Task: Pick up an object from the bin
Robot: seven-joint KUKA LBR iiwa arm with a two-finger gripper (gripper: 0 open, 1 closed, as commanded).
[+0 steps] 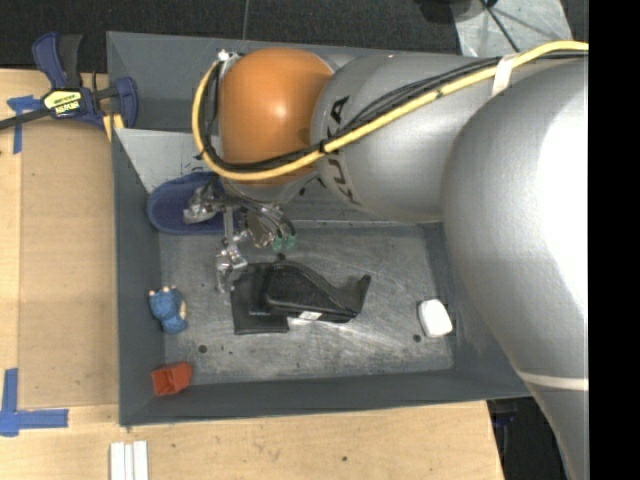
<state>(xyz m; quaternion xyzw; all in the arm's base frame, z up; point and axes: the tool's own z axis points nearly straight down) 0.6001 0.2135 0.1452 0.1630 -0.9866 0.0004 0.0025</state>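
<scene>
My gripper (232, 266) hangs below the orange wrist cover in the middle left of the bin, its metal fingertips just above the left end of a black angular plastic piece (296, 299) that lies flat on the bin floor. Nothing shows between the fingers. A blue rounded object (178, 206) lies behind the gripper near the bin's back left wall, partly hidden by the wrist.
A small blue figure (168, 308) lies at the left wall. A red block (171, 379) sits in the front left corner. A white block (435, 318) rests at the right, close to the arm, which covers the bin's right and back.
</scene>
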